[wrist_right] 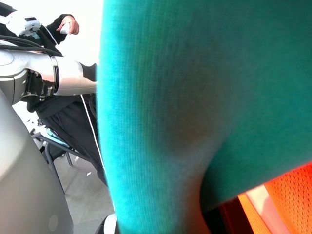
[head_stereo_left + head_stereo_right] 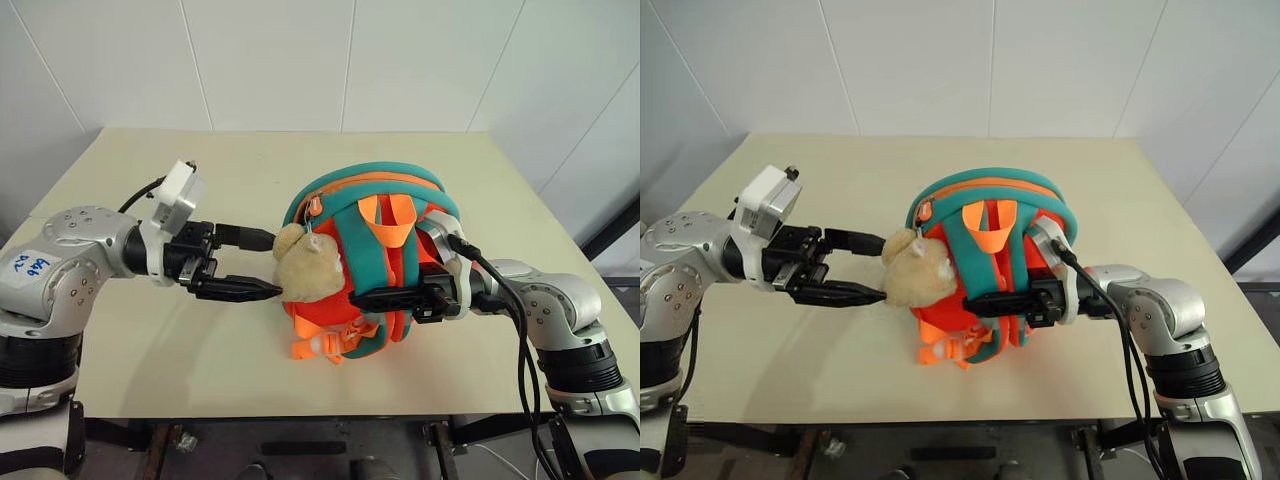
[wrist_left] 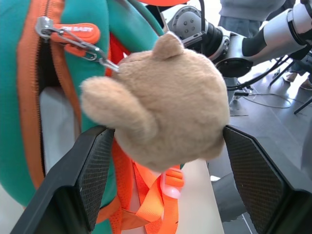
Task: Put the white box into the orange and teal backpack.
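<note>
Left gripper [image 2: 268, 264]: I see its two ribbed black fingers [image 3: 92, 170] spread apart either side of the plush head [image 3: 161, 107], a tan, fuzzy, round-eared lump clipped to a zipper pull. Right gripper [image 2: 365, 298]: fingers together, pinching a teal strap of the orange and teal backpack [image 2: 370, 205]. One soft, domed backpack stands mid-table [image 2: 180, 160], nearer the front edge. Its zipper gapes; the white box [image 3: 58, 129] shows inside, smooth and pale. Orange webbing buckles dangle below.
</note>
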Tool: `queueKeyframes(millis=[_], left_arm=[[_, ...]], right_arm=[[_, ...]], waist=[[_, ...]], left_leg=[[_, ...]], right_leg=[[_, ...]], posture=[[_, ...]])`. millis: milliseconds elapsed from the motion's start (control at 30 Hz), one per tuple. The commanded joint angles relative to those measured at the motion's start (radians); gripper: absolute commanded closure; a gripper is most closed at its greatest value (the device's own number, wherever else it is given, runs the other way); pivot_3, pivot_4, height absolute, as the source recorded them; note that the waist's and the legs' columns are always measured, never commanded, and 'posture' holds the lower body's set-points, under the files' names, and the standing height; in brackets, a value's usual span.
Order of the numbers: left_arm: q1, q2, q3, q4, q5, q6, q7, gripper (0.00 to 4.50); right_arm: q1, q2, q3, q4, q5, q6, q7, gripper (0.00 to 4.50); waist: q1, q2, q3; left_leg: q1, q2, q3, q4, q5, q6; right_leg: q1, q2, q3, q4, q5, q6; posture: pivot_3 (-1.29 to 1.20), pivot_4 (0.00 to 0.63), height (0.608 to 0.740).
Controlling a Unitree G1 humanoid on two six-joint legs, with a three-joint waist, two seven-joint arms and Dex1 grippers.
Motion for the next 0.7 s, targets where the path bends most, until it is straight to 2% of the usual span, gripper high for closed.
queueKeyframes(millis=[33,500,700], left_arm=[[0.015,0.031,0.042,-0.012,0.002,-0.027,0.019,0.73],[0.079,0.100,0.078,0.144,0.086,-0.150,0.018,0.73],[0.062,0.063,0.039,0.203,0.123,-0.196,0.031,0.73]], right_arm=[[-0.007,0.000,-0.006,-0.023,0.003,-0.014,0.005,4.50],[-0.015,-0.002,0.001,-0.013,-0.020,-0.027,0.024,4.50],[-0.011,-0.002,-0.001,-0.018,-0.020,-0.028,0.021,4.50]], waist=[[-0.001,0.000,0.000],[0.000,0.000,0.000],[0.001,0.000,0.000]], left_leg=[[0.000,0.000,0.000,0.000,0.000,0.000],[0.000,0.000,0.000,0.000,0.000,0.000],[0.000,0.000,0.000,-0.001,0.000,0.000]], right_leg=[[0.000,0.000,0.000,0.000,0.000,0.000],[0.000,0.000,0.000,-0.001,0.000,0.000],[0.000,0.000,0.000,-0.001,0.000,0.000]], posture=[[0.00,0.150,0.740],[0.00,0.150,0.740],[0.00,0.150,0.740]])
